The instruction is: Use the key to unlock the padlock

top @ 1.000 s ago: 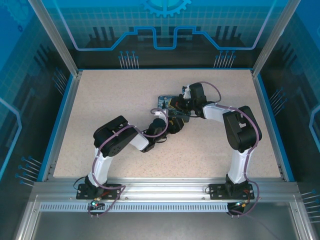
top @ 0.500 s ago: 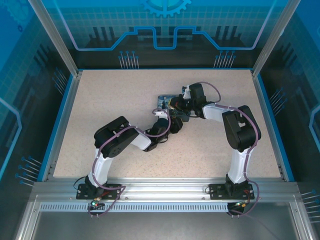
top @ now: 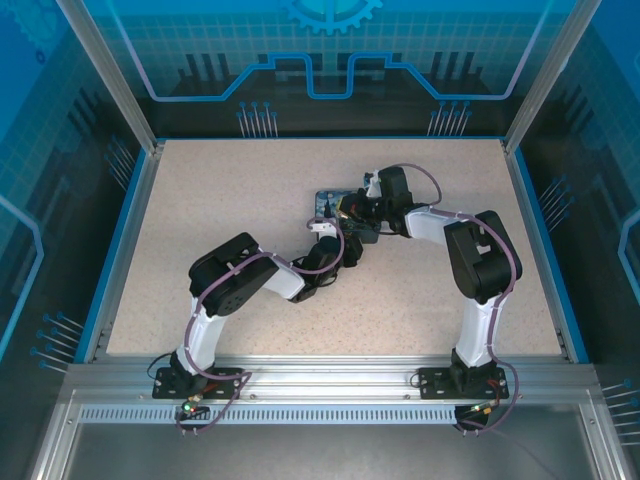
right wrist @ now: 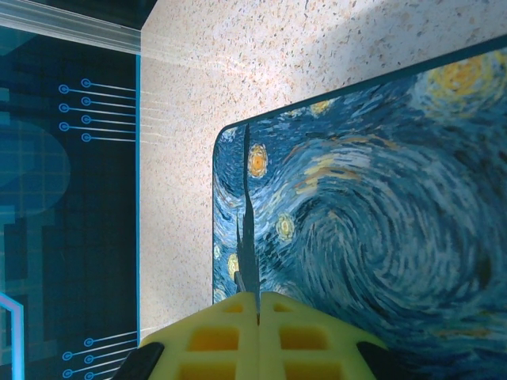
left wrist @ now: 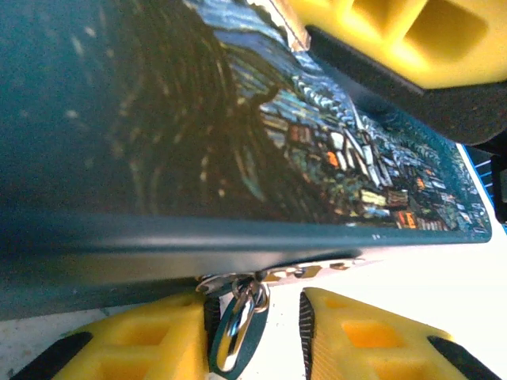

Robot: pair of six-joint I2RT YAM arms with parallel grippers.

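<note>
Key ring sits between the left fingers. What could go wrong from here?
1. The left gripper brackets the loose key ring, not the key at the padlock's edge; closing there may swing the ring without turning anything.
2. The right gripper is shut, tips over the padlock's face rather than clamping it, so the padlock could slide on the table under a twist.

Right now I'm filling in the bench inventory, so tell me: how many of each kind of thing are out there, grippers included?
Padlock: 1
Key: 1
Metal ring: 1
Grippers: 2 (left gripper, right gripper)
Total: 5
</note>
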